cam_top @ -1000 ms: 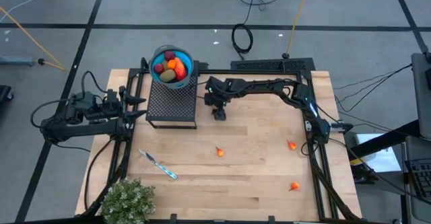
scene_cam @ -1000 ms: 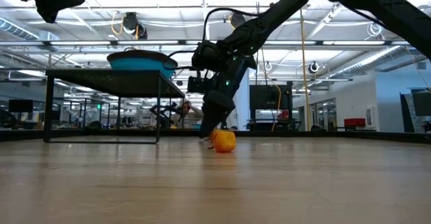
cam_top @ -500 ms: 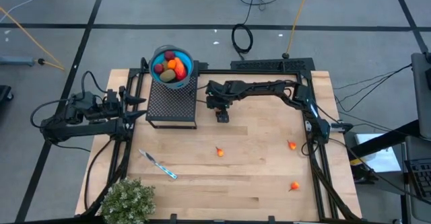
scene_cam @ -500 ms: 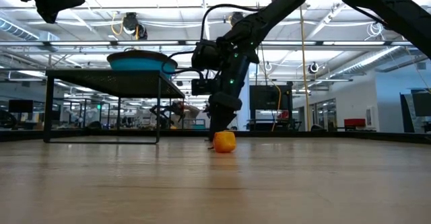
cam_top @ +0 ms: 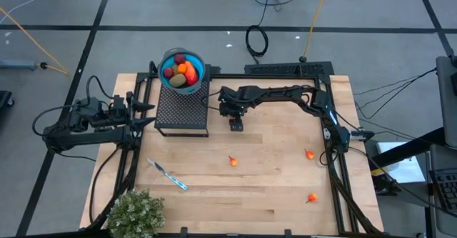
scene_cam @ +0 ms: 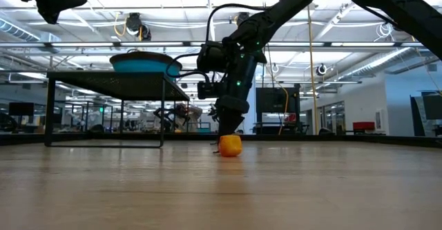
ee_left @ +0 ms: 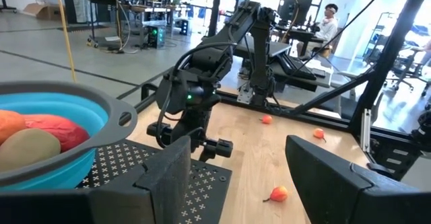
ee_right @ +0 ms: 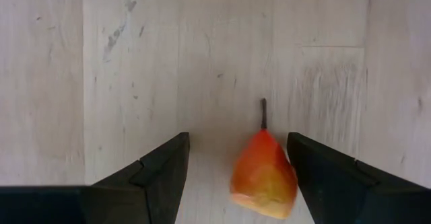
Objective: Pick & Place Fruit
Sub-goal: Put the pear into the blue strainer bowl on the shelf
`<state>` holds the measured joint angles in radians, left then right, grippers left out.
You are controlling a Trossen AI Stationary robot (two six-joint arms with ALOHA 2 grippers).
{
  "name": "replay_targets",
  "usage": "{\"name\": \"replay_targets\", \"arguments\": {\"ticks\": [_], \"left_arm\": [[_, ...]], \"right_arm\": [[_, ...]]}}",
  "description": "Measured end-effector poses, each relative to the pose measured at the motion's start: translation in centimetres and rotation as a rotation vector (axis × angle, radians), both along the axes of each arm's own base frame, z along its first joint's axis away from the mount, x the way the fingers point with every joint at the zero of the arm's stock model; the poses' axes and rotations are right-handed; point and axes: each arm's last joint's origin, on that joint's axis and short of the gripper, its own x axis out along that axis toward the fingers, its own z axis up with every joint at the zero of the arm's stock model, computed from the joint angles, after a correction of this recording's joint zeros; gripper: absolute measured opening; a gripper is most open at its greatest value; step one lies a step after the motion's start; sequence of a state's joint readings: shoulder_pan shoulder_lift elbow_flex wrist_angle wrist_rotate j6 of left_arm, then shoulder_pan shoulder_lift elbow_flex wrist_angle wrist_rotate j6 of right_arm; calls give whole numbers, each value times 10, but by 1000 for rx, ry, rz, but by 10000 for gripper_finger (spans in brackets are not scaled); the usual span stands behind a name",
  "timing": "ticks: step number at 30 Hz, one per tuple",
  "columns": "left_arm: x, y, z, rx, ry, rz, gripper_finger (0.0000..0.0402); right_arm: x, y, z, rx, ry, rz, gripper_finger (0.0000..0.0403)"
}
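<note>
Right gripper [cam_top: 236, 126]: jaws parted, empty, poised over wooden table [cam_top: 271, 195] above small orange-red stemmed fruit [ee_right: 264, 173].
Two like fruit [cam_top: 308, 154] [cam_top: 312, 198] near right edge; others in blue round bowl [cam_top: 183, 71] on black mesh stand [cam_top: 182, 111].
Left gripper [cam_top: 145, 113]: open, empty, beside stand.

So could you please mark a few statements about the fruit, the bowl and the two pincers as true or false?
1. The blue bowl sits on the black perforated stand. True.
2. Three small orange fruits lie loose on the wooden table. True.
3. The right pincer is shut on a fruit. False: it is open, and an orange-red fruit with a stem lies on the wood between its fingers.
4. The left pincer reaches into the bowl. False: it waits, open, beside the stand.
5. The bowl is empty. False: several fruits are in it.
</note>
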<state>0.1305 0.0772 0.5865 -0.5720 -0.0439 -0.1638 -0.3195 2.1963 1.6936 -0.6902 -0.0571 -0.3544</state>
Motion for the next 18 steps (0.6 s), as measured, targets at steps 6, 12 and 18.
{"name": "replay_targets", "arguments": {"ticks": [6,12,18], "left_arm": [[0,0,0,0,0,-1,243],[0,0,0,0,0,-1,243],[0,0,0,0,0,0,243]], "right_arm": [[-1,0,0,2,8,-4,243],[-3,1,-1,8,37,-5,198],[-5,1,-1,8,50,-6,139]]}}
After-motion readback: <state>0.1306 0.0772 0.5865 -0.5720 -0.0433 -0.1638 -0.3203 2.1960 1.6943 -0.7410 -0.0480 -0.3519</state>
